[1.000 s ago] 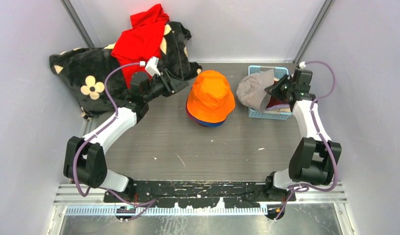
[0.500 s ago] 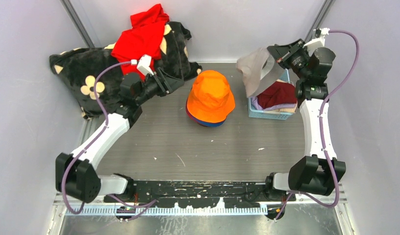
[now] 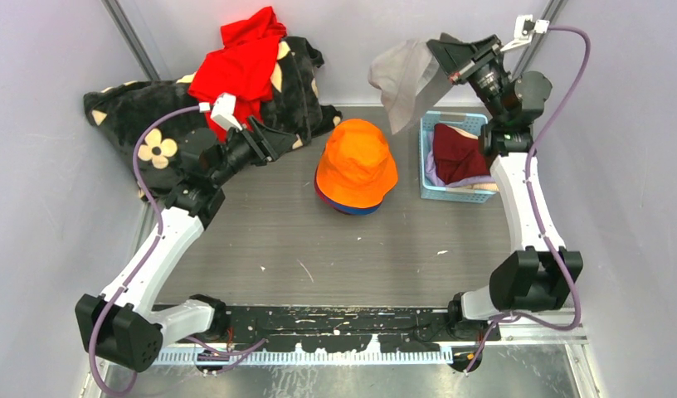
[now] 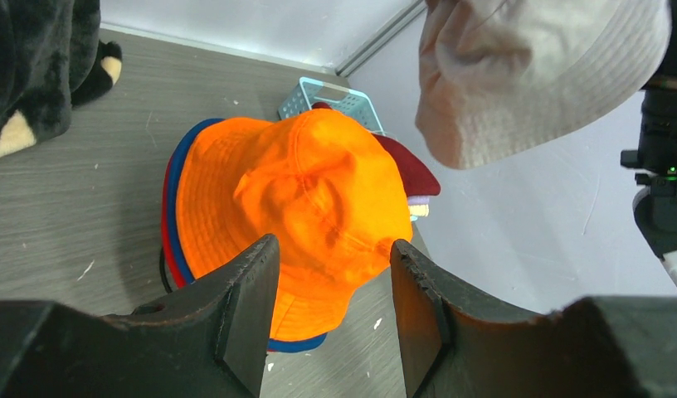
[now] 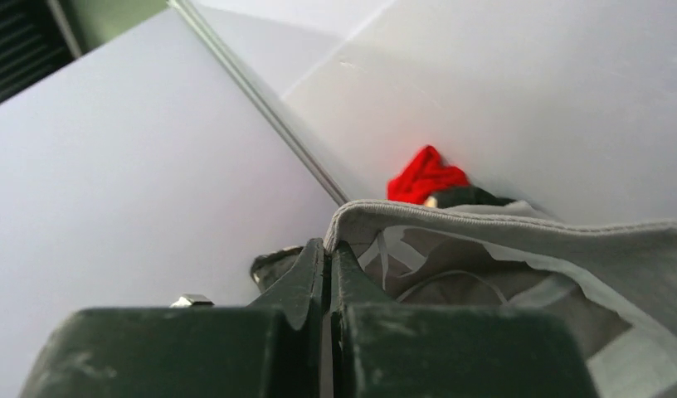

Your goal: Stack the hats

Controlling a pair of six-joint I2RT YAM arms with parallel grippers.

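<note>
From above, the orange hat (image 3: 356, 162) beside the basket (image 3: 451, 197) hides all but blue and red rims (image 3: 352, 208) beneath; the right gripper (image 3: 439, 48) holds a limp grey hat (image 3: 401, 79) aloft. Left wrist: left gripper (image 4: 333, 245) spread, empty. Right wrist: fingers (image 5: 306, 274) pinched on grey brim, crown cut off

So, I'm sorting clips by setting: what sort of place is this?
Most likely a robot test cell, not a home: two arms bolted to a rail at the edge of the table, plain pale panel walls boxing it in, and staged props, hats and a blue basket.
</note>
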